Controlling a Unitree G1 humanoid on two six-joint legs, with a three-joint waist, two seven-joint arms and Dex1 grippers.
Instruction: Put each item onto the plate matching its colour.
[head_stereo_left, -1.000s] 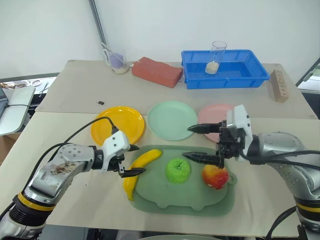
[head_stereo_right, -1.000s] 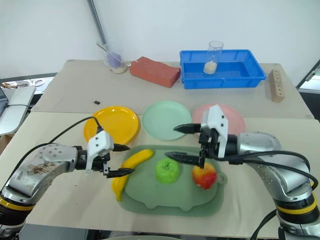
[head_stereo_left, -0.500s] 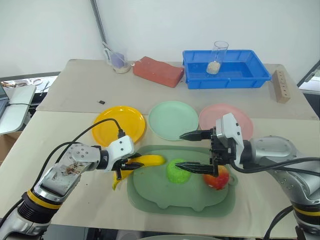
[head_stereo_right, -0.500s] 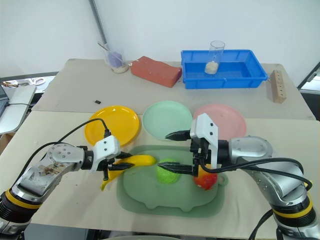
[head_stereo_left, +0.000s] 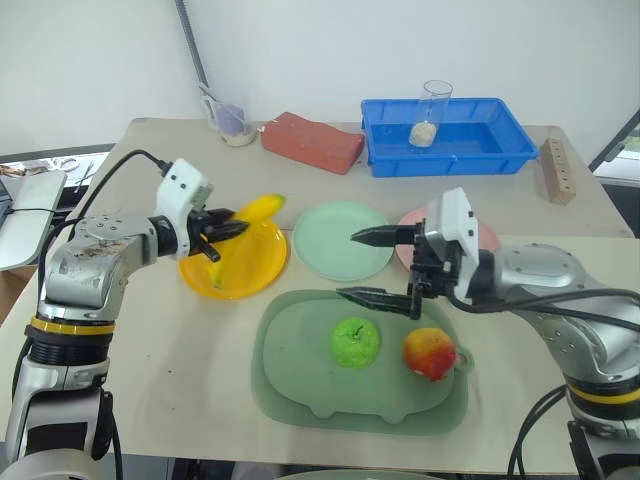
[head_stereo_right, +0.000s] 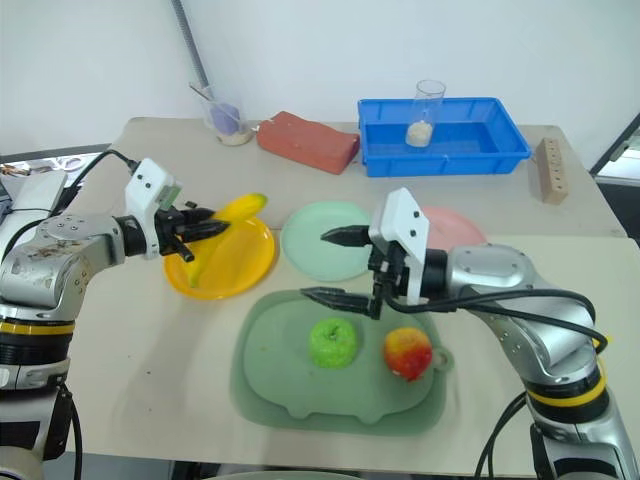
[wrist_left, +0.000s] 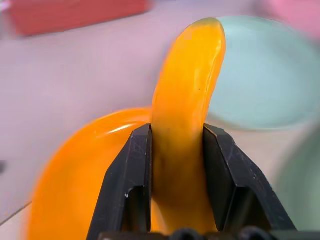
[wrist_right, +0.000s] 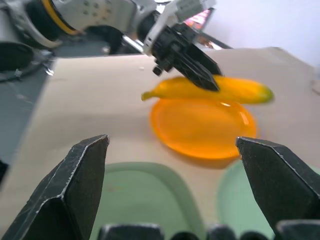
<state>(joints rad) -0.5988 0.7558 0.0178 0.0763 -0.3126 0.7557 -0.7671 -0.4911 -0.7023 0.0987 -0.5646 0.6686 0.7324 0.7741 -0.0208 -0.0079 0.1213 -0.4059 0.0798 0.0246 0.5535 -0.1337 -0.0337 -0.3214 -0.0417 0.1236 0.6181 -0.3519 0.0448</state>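
Observation:
My left gripper (head_stereo_left: 226, 231) is shut on the yellow banana (head_stereo_left: 256, 208) and holds it in the air just above the yellow plate (head_stereo_left: 243, 268). The black fingers (wrist_left: 131, 172) pinch the banana (wrist_left: 187, 100) around its middle. On the dull-green mat (head_stereo_left: 300, 392) lie the green apple (head_stereo_left: 355, 341) and the red-and-yellow apple (head_stereo_left: 430, 353). Open and wide, my right gripper (head_stereo_left: 350, 265) hovers over the mat's far edge, above and behind the green apple, touching nothing. The mint plate (head_stereo_left: 335, 245) lies bare. The pink plate (head_stereo_left: 483, 236) is partly hidden behind my right hand.
At the back of the table are a red brick (head_stereo_left: 312, 142), a blue tray (head_stereo_left: 447, 166) holding a glass (head_stereo_left: 432, 110) with grains, a beaker (head_stereo_left: 230, 120) and a wooden block (head_stereo_left: 559, 171). The mat lies close to the table's front edge.
My left gripper shut on the banana at the mat's left edge, lifted it and carried it back and left over the yellow plate. The right gripper drifted slightly left, still open.

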